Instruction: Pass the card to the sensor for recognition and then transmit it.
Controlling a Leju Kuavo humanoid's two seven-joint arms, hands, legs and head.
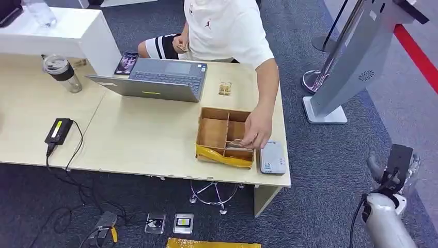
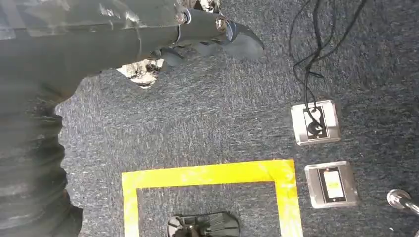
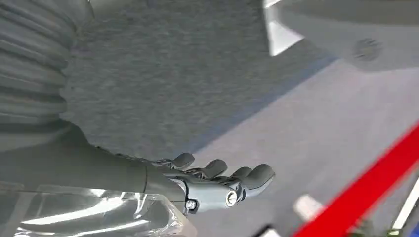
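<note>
A wooden divided box (image 1: 213, 132) with yellow tape on its front stands near the table's right end. A person's hand (image 1: 256, 129) reaches into its near right compartment, where pale cards (image 1: 236, 143) lie. Beside the box, at the table's corner, lies the flat grey sensor (image 1: 272, 157). My right hand (image 1: 395, 168) hangs low at the far right, away from the table; in the right wrist view its fingers (image 3: 222, 175) are stretched out over the carpet and hold nothing. My left hand (image 2: 207, 34) hangs above the floor, its thumb out, nothing in it.
A laptop (image 1: 157, 78), a phone (image 1: 126, 62), a lidded cup (image 1: 62, 72) and a black power adapter (image 1: 58, 130) lie on the table (image 1: 139, 139). A grey kiosk stand (image 1: 351, 62) rises at the right. Floor sockets (image 2: 315, 122) and yellow tape (image 2: 207, 174) mark the carpet.
</note>
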